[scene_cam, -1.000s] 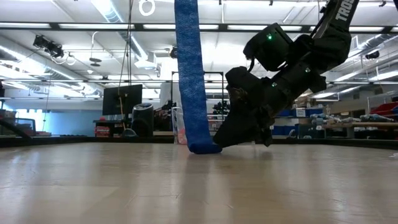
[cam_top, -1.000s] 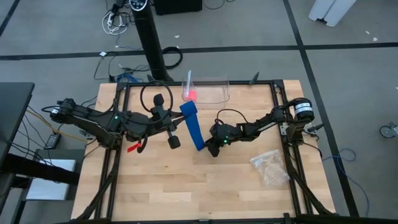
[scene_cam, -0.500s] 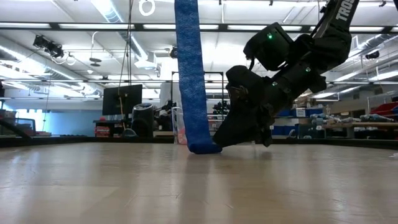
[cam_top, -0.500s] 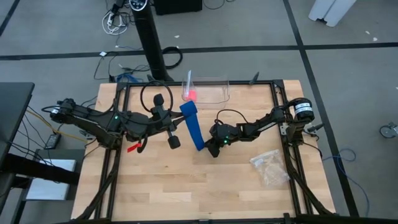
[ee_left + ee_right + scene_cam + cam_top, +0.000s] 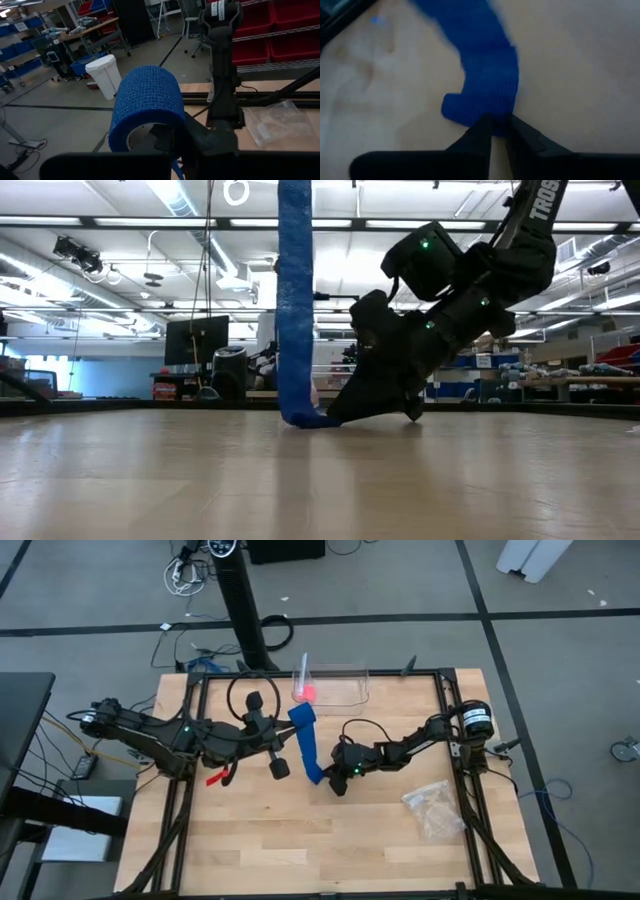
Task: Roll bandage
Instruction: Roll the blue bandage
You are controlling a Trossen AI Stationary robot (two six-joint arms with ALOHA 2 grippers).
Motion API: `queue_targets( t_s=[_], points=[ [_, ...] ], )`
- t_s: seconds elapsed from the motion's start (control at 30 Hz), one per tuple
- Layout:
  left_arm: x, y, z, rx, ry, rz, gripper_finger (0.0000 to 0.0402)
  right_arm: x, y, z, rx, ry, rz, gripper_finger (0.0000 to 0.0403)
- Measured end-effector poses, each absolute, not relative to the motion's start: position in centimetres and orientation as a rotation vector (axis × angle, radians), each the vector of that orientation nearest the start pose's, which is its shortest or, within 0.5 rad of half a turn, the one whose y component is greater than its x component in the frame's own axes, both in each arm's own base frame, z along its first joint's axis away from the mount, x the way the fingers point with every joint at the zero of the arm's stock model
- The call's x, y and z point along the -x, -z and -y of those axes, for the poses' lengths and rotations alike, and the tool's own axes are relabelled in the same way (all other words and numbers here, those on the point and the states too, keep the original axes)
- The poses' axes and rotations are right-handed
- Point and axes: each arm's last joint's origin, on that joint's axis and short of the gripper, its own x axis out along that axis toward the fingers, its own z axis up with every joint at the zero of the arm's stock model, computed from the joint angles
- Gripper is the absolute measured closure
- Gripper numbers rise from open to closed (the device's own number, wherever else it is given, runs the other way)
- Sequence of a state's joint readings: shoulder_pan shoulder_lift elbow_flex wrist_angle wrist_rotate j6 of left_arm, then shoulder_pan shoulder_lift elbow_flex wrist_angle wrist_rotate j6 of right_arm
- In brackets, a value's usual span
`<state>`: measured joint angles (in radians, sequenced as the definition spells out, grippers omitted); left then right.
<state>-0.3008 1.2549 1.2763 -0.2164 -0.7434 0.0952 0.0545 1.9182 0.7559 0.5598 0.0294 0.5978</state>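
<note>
- the bandage (image 5: 307,745) runs as a bright blue strip across the middle of the wooden table (image 5: 300,840), from the left arm's end down to the right arm's end; seen from table height it stands as a tall blue band (image 5: 294,300) with its lower end curling onto the wood
- the left gripper (image 5: 290,735) sits raised over the table's centre-left, reaching in from the left edge; its wrist camera shows the rolled part of the bandage (image 5: 147,107) as a fat blue cylinder sitting right at its fingers, hollow core facing the lens; the jaws look clenched on that roll, though the fingers themselves are mostly hidden under it
- the right gripper (image 5: 497,131) is down at the tabletop, tilted steeply, nose almost on the wood (image 5: 335,415); its two dark fingertips (image 5: 481,131) are pinched close together on the loose end of the bandage, the blue fabric folding over just ahead of them; so it is grasping the strip's free end
- at the far edge of the table stands a clear plastic container (image 5: 335,685) with a small pink object (image 5: 307,693) inside, just beyond the top of the strip
- a clear plastic bag (image 5: 432,808) lies crumpled on the wood near the right side, well apart from the bandage
</note>
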Motion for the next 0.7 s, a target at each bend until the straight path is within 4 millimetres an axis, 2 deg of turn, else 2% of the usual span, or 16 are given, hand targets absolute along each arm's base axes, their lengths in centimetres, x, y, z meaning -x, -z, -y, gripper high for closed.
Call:
queue_targets(
  t_s=[0.17, 0.4, 0.7],
  points=[
    [-26.3, -39.4, 6.0, -0.200, -0.474, -0.213, 0.0382, -34.1, -10.5, -3.0, -0.499, 0.092, -0.573, 0.0396],
    [-26.4, -37.6, 6.0, -0.188, -0.512, -0.257, 0.0382, -33.9, -11.5, -5.4, -0.353, 0.005, -0.524, 0.0397],
    [-26.5, -34.7, 5.3, -0.169, -0.592, -0.310, 0.0382, -33.1, -11.5, -8.5, -0.174, -0.048, -0.536, 0.0399]
  ],
)
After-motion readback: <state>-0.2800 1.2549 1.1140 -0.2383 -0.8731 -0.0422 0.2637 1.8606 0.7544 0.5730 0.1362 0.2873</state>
